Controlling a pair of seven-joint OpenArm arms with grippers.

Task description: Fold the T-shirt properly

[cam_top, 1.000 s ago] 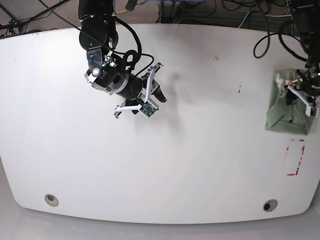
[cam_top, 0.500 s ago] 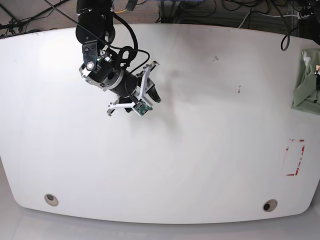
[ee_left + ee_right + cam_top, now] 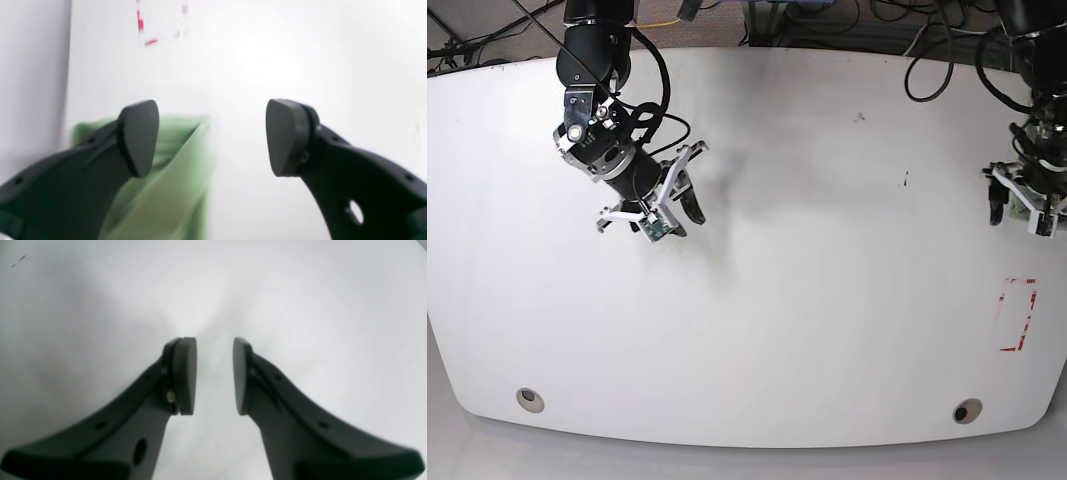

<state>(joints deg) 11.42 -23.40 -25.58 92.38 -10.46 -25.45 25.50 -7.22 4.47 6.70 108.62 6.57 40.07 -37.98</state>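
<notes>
2 black arms, glossy rounded housings, black cables looped alongside. Right arm [image 3: 597, 70]: silver ring at wrist, white bracket struts, small green circuit board by camera. Left arm [image 3: 1037, 60]: same white brackets near gripper. Right gripper [image 3: 214, 375]: matte black curved fingers, flat oval pads, small round holes in shanks. Left gripper [image 3: 211, 138]: identical black fingers, rounded pads.

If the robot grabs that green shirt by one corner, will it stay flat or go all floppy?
Probably floppy: the T-shirt shows soft folds and creases, so it would likely droop and unfold. It looks thin, so probably light. Pushed, it would likely bunch up rather than slide on the table.
</notes>
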